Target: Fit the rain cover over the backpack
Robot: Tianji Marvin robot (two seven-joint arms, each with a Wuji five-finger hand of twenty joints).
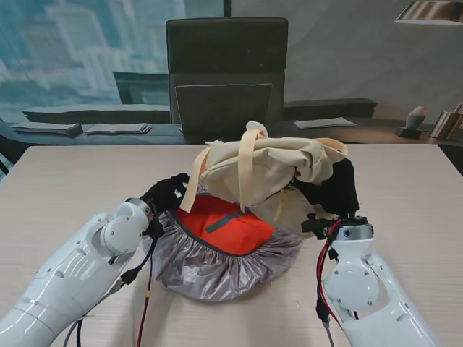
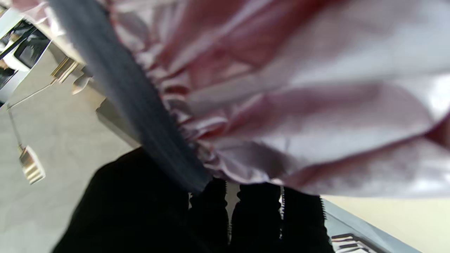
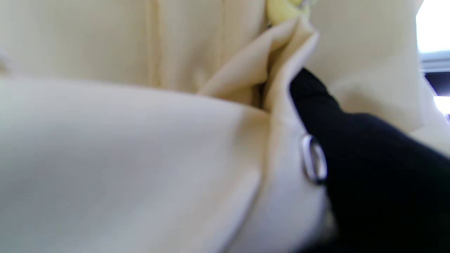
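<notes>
A cream canvas backpack (image 1: pixel 271 170) is lifted at the table's middle, its straps hanging loose. Beneath its nearer end lies the rain cover (image 1: pixel 217 249), silver-grey outside and orange inside, its elastic rim gathered. My black-gloved left hand (image 1: pixel 168 194) is shut on the cover's left rim; the left wrist view shows the dark elastic edge (image 2: pixel 140 105) and silvery fabric (image 2: pixel 299 105) running over my fingers (image 2: pixel 256 218). My right hand (image 1: pixel 336 189) is part open against the backpack's right side; in the right wrist view a black finger (image 3: pixel 351 140) presses into cream fabric (image 3: pixel 123 158) beside a metal ring (image 3: pixel 314 159).
A dark office chair (image 1: pixel 226 72) stands behind the table's (image 1: pixel 72 188) far edge. Behind it a low ledge holds papers (image 1: pixel 116 129) and small ornaments (image 1: pixel 414 119). Red and black cables (image 1: pixel 147 289) hang along both forearms.
</notes>
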